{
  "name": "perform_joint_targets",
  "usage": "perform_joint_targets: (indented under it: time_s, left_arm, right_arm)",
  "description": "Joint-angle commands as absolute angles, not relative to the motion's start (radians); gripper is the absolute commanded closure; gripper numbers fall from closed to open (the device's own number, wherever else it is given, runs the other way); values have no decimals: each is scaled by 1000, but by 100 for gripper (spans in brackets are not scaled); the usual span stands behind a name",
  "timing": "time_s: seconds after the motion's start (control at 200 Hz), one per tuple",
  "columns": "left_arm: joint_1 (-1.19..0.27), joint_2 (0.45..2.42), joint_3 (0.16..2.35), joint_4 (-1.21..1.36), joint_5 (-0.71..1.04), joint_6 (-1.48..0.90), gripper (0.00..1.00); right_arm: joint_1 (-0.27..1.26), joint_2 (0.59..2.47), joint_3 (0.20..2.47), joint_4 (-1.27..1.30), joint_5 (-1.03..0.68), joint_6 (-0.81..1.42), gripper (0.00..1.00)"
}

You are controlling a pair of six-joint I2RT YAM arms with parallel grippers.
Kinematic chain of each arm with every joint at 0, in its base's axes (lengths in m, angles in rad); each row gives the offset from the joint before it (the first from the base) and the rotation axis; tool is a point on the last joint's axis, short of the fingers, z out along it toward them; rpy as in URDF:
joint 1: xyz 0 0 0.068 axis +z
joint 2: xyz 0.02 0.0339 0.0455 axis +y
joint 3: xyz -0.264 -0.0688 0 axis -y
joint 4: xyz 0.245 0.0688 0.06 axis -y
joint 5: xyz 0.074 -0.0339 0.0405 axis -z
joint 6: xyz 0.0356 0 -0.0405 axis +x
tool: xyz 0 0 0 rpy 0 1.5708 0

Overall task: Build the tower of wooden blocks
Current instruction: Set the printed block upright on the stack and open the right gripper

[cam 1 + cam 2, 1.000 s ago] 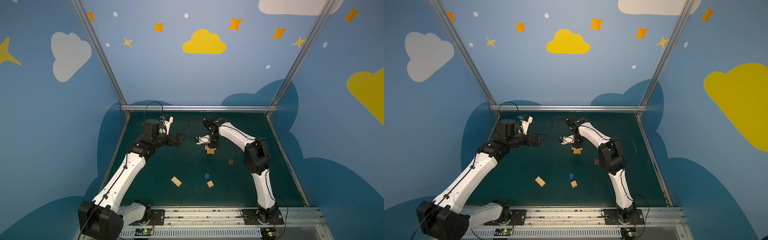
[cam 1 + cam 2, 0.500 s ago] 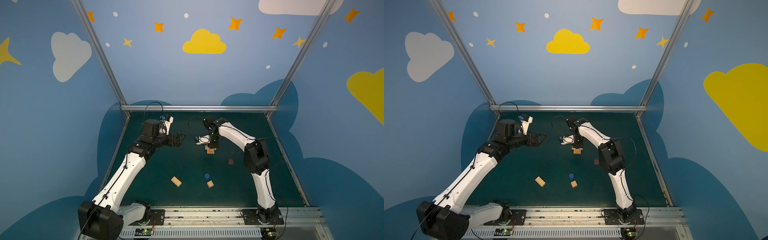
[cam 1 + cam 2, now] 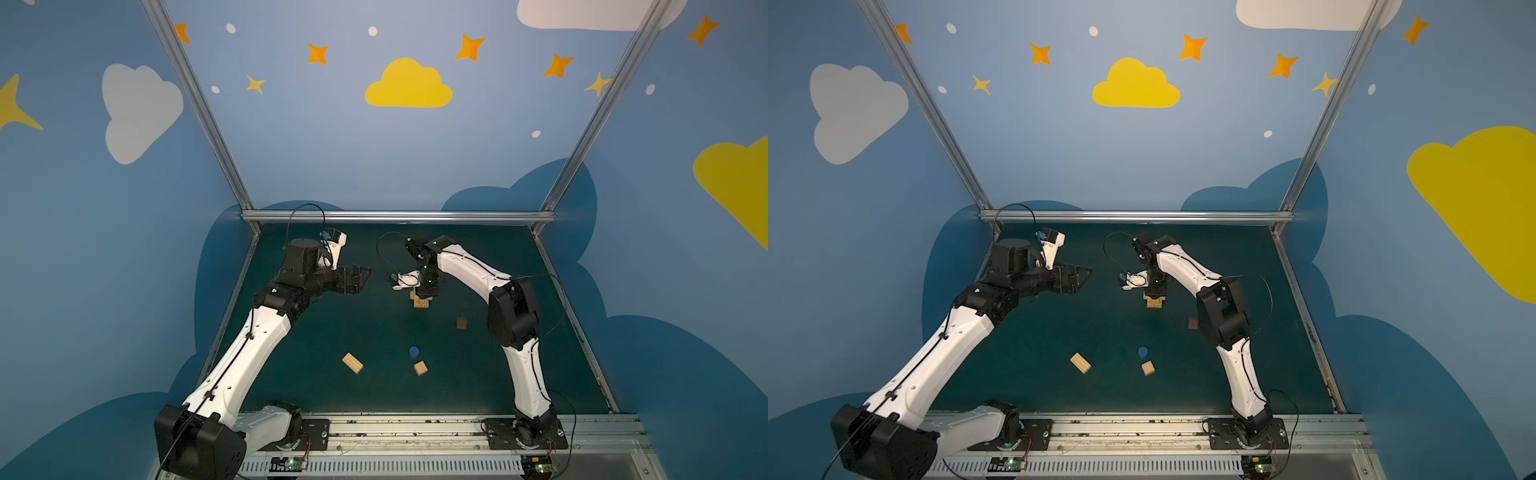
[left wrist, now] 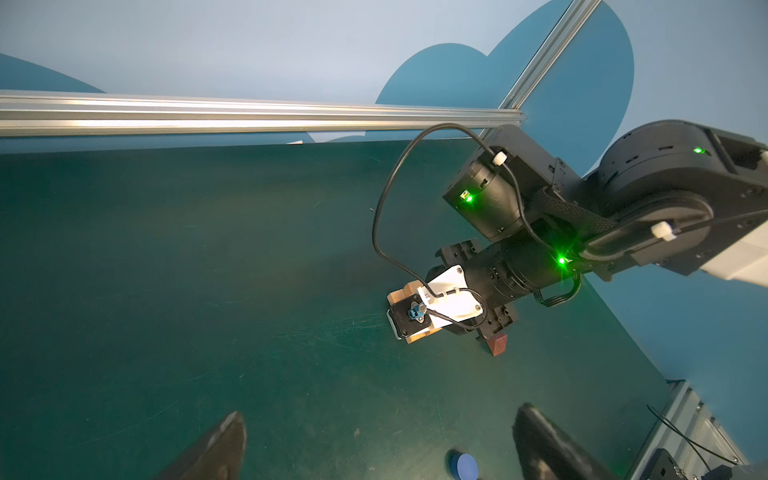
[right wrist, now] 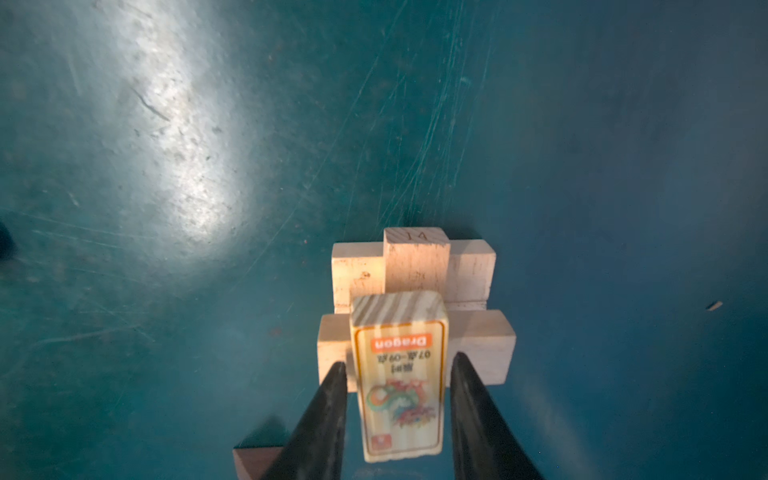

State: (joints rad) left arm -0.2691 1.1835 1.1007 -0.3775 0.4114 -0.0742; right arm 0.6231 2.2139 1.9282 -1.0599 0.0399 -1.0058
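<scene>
The wood block tower [image 3: 420, 302] [image 3: 1154, 301] stands mid-table: tan bars [image 5: 415, 266] in crosswise layers, topped by a bar with a printed dragon label [image 5: 399, 374]. My right gripper [image 5: 399, 361] [image 3: 424, 293] points straight down over it, open, with a fingertip on each side of the labelled bar and a thin gap at each. My left gripper [image 4: 380, 413] [image 3: 359, 280] hovers wide open and empty to the tower's left. Loose wood blocks lie nearer the front: a tan bar [image 3: 352, 363], a blue round piece [image 3: 414, 352], a tan cube [image 3: 420, 368] and a dark reddish-brown cube [image 3: 461, 323].
The green table [image 3: 374, 332] is walled by blue panels with an aluminium rail [image 3: 395, 216] along the back. The brown cube [image 5: 249, 461] lies close beside the tower, near my right arm's elbow [image 3: 513, 311]. The arm bases sit on the front rail [image 3: 415, 428].
My right gripper's jaws have widened and let go of the labelled bar, which rests on the tower. Neither arm has visibly moved.
</scene>
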Motion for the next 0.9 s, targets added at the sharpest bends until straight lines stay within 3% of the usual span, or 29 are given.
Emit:
perform_joint_targets:
  time_s: [0.0, 0.891]
  left_arm:
    - [-268, 1168, 1094, -356, 424, -61, 0]
    - [-269, 1166, 1091, -352, 424, -63, 0]
  right_arm:
    - [620, 2231, 1956, -1084, 30, -1005, 63]
    - [617, 2232, 1987, -1112, 29, -996, 66]
